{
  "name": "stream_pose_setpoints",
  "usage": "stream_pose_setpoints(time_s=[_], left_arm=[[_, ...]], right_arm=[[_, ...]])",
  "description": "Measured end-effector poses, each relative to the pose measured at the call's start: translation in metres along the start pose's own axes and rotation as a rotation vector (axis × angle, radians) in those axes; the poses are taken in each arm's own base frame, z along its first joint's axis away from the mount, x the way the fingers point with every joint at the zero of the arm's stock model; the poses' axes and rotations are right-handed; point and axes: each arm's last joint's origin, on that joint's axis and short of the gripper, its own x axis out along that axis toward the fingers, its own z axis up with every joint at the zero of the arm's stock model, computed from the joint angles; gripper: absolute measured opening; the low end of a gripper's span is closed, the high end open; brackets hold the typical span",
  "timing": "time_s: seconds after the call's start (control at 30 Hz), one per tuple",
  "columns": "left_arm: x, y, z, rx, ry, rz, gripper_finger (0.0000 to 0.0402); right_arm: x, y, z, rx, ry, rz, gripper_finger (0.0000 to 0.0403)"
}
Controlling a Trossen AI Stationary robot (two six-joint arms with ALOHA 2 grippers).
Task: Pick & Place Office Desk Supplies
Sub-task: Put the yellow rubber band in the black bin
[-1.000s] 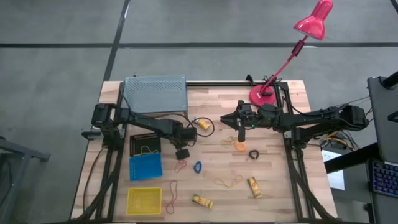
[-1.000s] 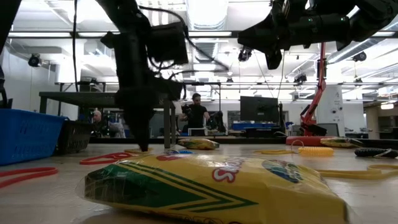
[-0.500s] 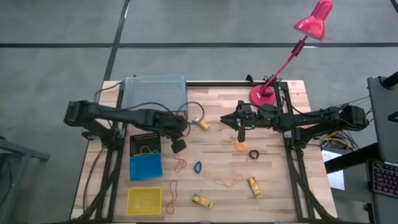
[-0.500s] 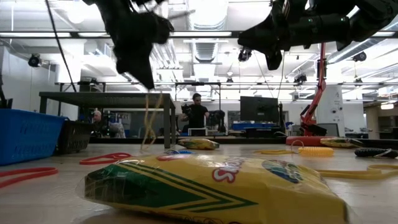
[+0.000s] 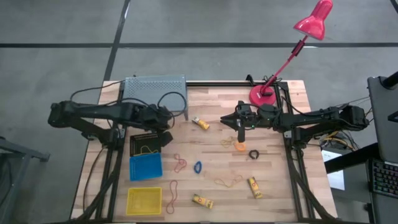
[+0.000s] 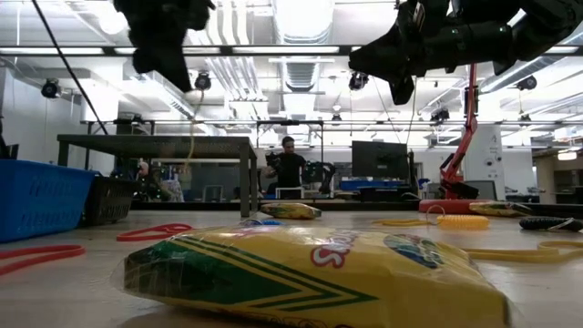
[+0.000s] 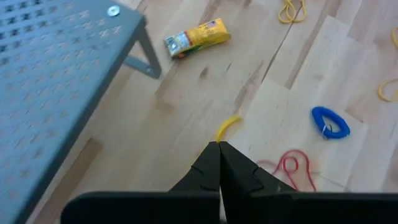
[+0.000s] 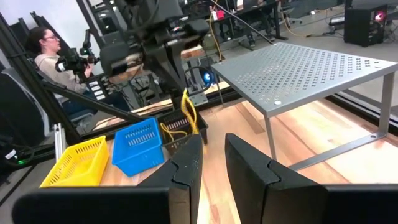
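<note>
My left gripper [image 5: 165, 138] hovers at the right edge of the black bin [image 5: 143, 144], shut on a yellow rubber band [image 6: 191, 128]. My right gripper [image 5: 225, 119] waits open above the table's middle, near the pink lamp's base. On the wood lie red bands [image 5: 180, 163], a blue ring [image 5: 198, 167], an orange ring [image 5: 240, 147], a black ring [image 5: 254, 154], yellow bands [image 5: 229, 182] and yellow tubes [image 5: 202, 201]. The black bin holds another yellow band. My left gripper pinches the yellow rubber band by its upper end [image 7: 227, 126] between the two shut fingers, which point down from above. The loop hangs slack below the fingertips [image 8: 186, 112], lifted clear of the table.
The blue bin [image 5: 145, 167] and the yellow bin [image 5: 144, 200] stand in a row nearer than the black one. A grey perforated stand [image 5: 155, 93] fills the far left corner. The pink lamp's base [image 5: 264, 95] sits at the far edge. A yellow tube [image 5: 200, 123] lies beside the stand.
My left gripper has risen from the table near the red band and moved toward the table's left, to the black bin's edge. The yellow band has come up with it and now hangs clear. My right arm has kept still.
</note>
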Motion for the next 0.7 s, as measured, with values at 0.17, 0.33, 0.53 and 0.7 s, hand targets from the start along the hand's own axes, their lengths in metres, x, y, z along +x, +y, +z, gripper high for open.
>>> stream_pose_setpoints(time_s=[0.17,0.33,0.53,0.7], left_arm=[[-0.020,0.008,-0.003,-0.005,-0.019,0.028,0.0000],[-0.032,0.011,-0.004,-0.039,-0.011,0.053,0.0000],[-0.033,0.015,-0.014,-0.105,0.098,0.076,0.0000],[-0.036,0.020,-0.023,-0.171,0.181,0.128,0.0000]], right_arm=[[0.000,0.000,0.000,0.000,0.001,-0.001,0.0068],[0.000,0.000,0.000,0.000,0.002,-0.001,0.0068],[0.000,0.000,-0.001,0.000,0.005,-0.002,0.0068],[0.000,0.000,-0.001,0.000,0.006,-0.003,0.0068]])
